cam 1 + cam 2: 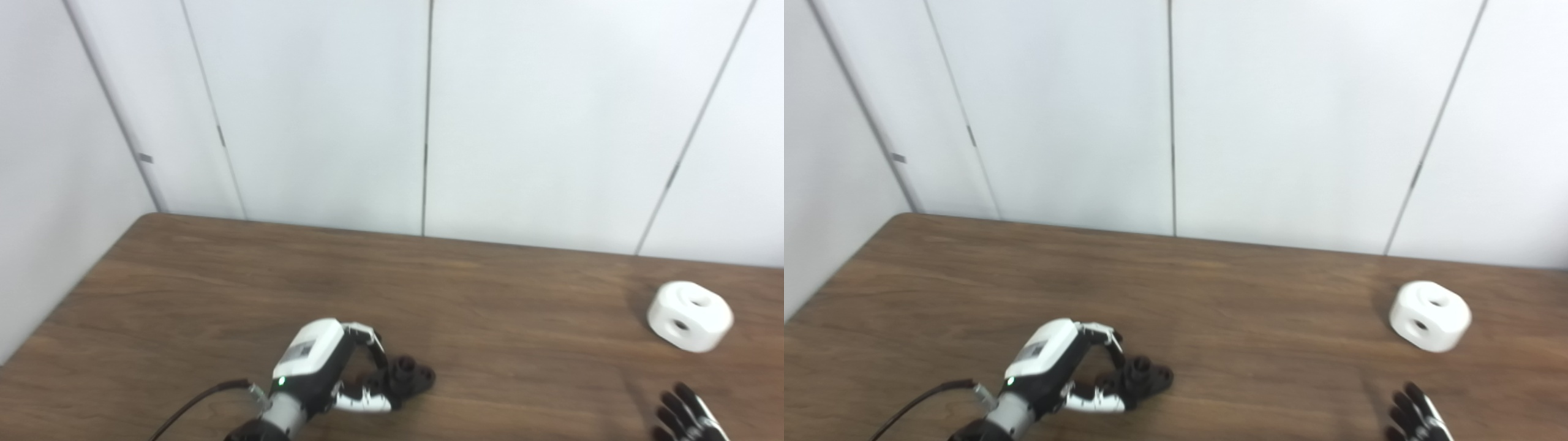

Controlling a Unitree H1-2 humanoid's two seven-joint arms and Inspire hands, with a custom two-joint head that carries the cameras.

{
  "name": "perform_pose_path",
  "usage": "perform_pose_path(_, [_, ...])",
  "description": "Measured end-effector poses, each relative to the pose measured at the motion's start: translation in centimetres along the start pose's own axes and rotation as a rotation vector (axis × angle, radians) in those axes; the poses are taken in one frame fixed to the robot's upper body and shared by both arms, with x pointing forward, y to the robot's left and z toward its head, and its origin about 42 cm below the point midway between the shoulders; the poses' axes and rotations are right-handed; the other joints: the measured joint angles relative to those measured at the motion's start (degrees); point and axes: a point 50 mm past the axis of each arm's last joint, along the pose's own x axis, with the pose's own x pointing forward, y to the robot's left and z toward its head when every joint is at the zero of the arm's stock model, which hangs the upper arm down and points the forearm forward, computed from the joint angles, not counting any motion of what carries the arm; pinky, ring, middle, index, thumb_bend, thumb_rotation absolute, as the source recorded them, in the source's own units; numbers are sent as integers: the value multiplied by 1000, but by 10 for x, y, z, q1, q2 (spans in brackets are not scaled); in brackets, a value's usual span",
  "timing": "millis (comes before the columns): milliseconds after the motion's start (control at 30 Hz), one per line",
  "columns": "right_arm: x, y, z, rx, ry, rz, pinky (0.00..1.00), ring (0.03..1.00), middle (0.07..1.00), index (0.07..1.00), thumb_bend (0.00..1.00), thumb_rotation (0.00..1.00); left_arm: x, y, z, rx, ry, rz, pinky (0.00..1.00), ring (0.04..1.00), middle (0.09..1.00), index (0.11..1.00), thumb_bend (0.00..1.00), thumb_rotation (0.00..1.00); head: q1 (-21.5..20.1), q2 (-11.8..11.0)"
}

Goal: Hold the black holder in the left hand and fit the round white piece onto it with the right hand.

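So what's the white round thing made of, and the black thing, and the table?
White piece: probably plastic, smooth and matte, with clean molded-looking holes and rounded edges. Black holder, in the left hand's fingers: likely plastic too, dull black with stubby pegs; too small to be sure. Table: looks like wood or a wood-print top, brown with grain streaks and a soft sheen.

A brown wood-grain table (pixel 245 288) runs up to the white panelled wall (pixel 318 110), its back edge meeting the panels. Two things lie on it, well apart. Toward the right, near the back, a round white piece (pixel 690 315) sits tilted, showing two dark holes. Near the front edge, left of the middle, a black holder (pixel 411 375) with short round pegs rests on the wood.
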Motion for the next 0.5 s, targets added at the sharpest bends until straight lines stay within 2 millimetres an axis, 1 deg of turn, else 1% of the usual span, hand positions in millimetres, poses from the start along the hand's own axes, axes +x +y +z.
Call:
perform_pose_path(33, [0, 0, 0, 2, 2, 0, 898, 931, 937, 945, 736, 996, -4, -4, 2, 3, -9, -8, 953, 844, 767, 488, 512, 59, -2, 3])
perform_pose_path(100, [0, 1, 1, 2, 3, 0, 901, 931, 937, 941, 740, 993, -10, -9, 5, 9, -25, -14, 954, 849, 768, 488, 512, 58, -12, 16])
perform_pose_path(167, [1, 1, 3, 2, -2, 3, 901, 932, 937, 939, 739, 986, -13, -12, 7, 11, -32, -18, 942, 848, 764, 488, 513, 56, -13, 19])
perform_pose_path(200, [2, 2, 5, 2, -4, 5, 900, 932, 937, 938, 741, 981, -15, -14, 9, 7, -34, -19, 939, 847, 763, 488, 513, 55, -20, 27])
perform_pose_path(267, [2, 4, 9, 1, -14, 12, 894, 930, 935, 934, 743, 969, -20, -20, 15, 4, -50, -22, 937, 848, 763, 489, 512, 55, -29, 35])
perform_pose_path(300, [3, 5, 10, 1, -20, 16, 894, 932, 939, 937, 750, 968, -23, -23, 18, 6, -64, -29, 937, 848, 764, 489, 512, 55, -42, 46])
perform_pose_path(400, [5, 8, 15, -2, -33, 26, 887, 932, 940, 938, 767, 961, -32, -33, 24, 39, -114, -54, 933, 850, 767, 490, 511, 56, -49, 56])
perform_pose_path(500, [5, 10, 22, -11, -38, 30, 886, 931, 941, 938, 761, 960, -38, -38, 28, 65, -144, -66, 927, 849, 767, 490, 510, 58, -57, 70])
